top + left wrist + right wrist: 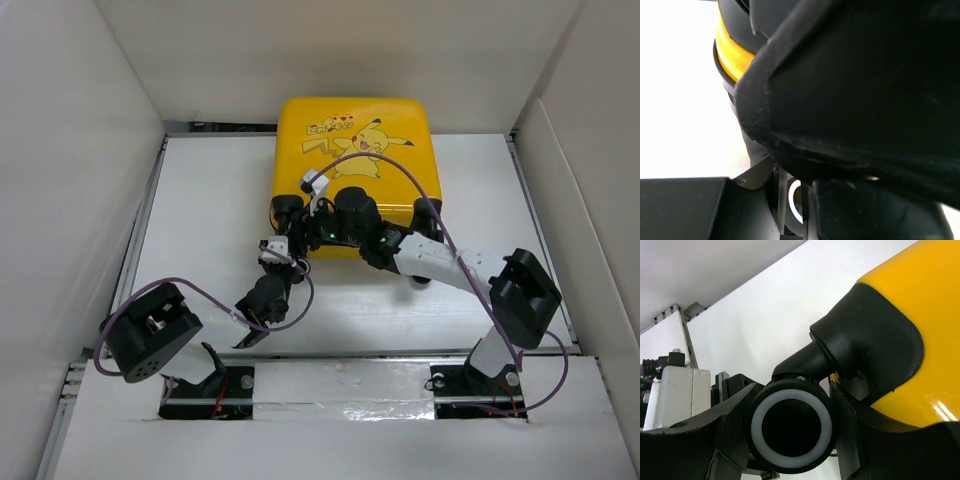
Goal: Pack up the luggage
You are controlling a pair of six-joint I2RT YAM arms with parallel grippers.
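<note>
**A:** From above, where does the luggage (355,140) sit?

**B:** It lies flat and shut at the middle of the table's (200,220) far edge, cartoon face up. The shell is glossy yellow with rounded corners. The left arm (265,300) and right arm (440,262) both reach its near side, where the black wheels (287,208) stick out. A purple cable (400,165) arcs over the lid. The wrists hide the fingertips in this view.

**A:** Does the left wrist camera help?

**B:** Not much. A blurred matt black bulk fills it, with a band of yellow shell at upper left and white table beside that. The left gripper (792,210) shows only as two dark slabs at the bottom with a narrow slot between them. I cannot tell whether it pinches anything.

**A:** And the right wrist?

**B:** That one is sharper. The right gripper (791,427) has its black fingers (725,440) on either side of a round black wheel (791,460) with a white ring, pinching it. The wheel sits under a smooth black corner housing on the yellow shell.
</note>
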